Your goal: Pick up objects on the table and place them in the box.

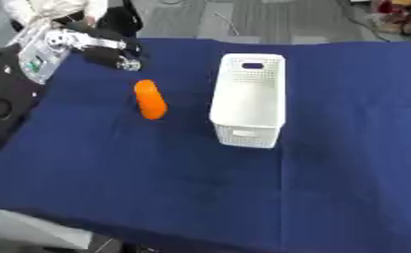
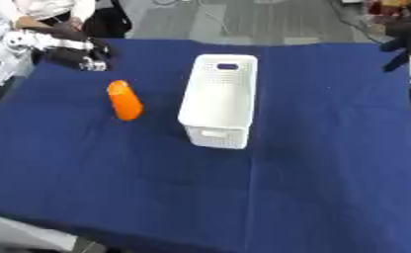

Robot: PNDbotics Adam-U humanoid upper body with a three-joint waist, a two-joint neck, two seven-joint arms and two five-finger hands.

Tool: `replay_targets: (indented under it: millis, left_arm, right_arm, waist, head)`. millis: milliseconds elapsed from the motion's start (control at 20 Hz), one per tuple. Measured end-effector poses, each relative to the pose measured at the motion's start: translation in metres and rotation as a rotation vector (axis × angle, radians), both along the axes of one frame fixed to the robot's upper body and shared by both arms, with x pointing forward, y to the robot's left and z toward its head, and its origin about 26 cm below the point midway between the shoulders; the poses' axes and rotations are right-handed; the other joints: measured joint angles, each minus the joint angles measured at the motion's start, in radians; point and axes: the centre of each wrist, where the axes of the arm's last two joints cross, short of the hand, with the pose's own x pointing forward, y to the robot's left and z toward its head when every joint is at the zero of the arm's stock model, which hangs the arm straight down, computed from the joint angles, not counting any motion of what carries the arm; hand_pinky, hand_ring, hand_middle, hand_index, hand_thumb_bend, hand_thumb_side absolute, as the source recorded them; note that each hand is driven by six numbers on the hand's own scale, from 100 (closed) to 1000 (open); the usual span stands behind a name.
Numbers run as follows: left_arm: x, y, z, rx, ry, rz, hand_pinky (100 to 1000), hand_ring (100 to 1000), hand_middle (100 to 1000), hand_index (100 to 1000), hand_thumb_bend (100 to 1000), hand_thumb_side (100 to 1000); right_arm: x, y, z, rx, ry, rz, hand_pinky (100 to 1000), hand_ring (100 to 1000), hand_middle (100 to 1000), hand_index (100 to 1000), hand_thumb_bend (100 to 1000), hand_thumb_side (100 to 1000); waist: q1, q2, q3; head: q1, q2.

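L hand sits at far-left upper corner of the table, over the blue cloth, arm coming in from the view's left w/ silver and white parts behind it. Fingers look open, dark w/ silver tips pointing right and down, nothing seen inside them; too blurry to be fully sure, but it reads as open, holding nothing. It's apart from the orange object, which stands just below and right of it, upright on the cloth, wide end down. Next right, near but not touching, the white box: tall perforated basket, handle slot at far end, open top, nothing visible inside. Orange thing is outside the box, on its left side. Far right edge of the right eye view: R hand, only dark fingers showing near upper corner, spread out, holding nothing, well apart from box.
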Motion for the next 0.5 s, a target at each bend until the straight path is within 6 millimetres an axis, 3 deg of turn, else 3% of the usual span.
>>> replay_targets:
  millis: [300, 500]
  left_arm:
    - [-0.0011, -0.0023, -0.0043, 0.016, 0.002, -0.015, 909, 984, 1000, 1000, 526, 984]
    - [-0.0036, -0.004, -0.0081, 0.004, 0.01, -0.028, 890, 980, 1000, 1000, 667, 1000]
  right_arm:
    - [0.0, 0.0, 0.0001, -0.001, 0.002, 0.0, 429, 589, 665, 681, 100, 934]
    - [0.0, 0.0, 0.0001, -0.001, 0.002, 0.0, 429, 589, 665, 681, 100, 934]
  waist:
    - [0.002, 0.0, 0.0]
    - [0.003, 0.0, 0.0]
  head:
    - [-0.003, 0.0]
    - [-0.01, 0.0]
